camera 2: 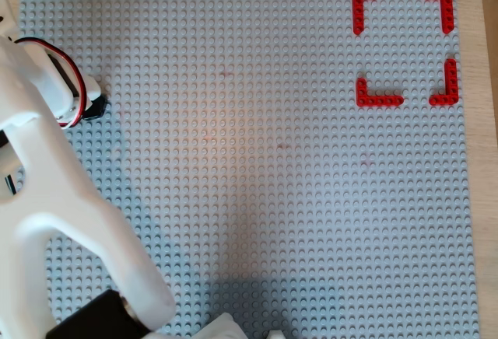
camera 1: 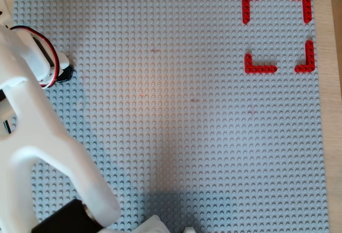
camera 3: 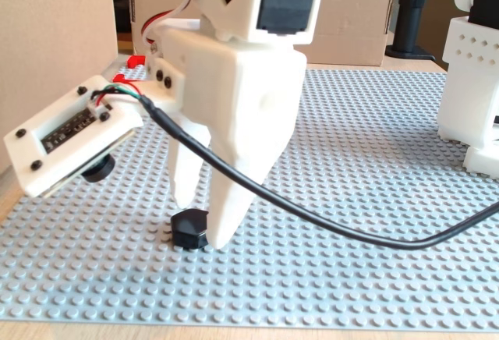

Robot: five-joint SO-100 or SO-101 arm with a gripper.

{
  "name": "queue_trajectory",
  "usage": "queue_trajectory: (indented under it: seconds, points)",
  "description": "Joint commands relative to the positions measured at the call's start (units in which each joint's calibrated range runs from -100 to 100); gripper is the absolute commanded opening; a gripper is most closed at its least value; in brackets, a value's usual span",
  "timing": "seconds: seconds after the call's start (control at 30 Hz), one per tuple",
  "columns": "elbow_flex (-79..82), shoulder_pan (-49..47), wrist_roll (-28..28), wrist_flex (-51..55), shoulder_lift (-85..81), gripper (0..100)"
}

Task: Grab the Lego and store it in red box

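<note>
Gripper [camera 3: 201, 219] parted around Lego [camera 3: 189, 229], not visibly clamped; lifting and carrying to far-off red box [camera 1: 278, 31] remain.

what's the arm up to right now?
The white arm's gripper is lowered over the small glossy black hexagonal Lego piece near the left edge of the grey studded baseplate in the overhead views. Its fingers straddle the piece, which sits on the plate, not lifted. The red box of four L-shaped corner pieces, far corner, holds nothing.
</note>
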Motion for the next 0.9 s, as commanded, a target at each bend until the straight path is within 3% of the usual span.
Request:
queue_trajectory:
  seconds: [0.0, 0.6, 0.87]
  points:
    - [-1.9, -0.2, 0.5, -1.0, -0.3, 20]
    - [-3.2, 0.2, 2.3, 0.6, 4.4, 19]
    - [-2.7, 0.3, 2.3, 1.3, 4.0, 10]
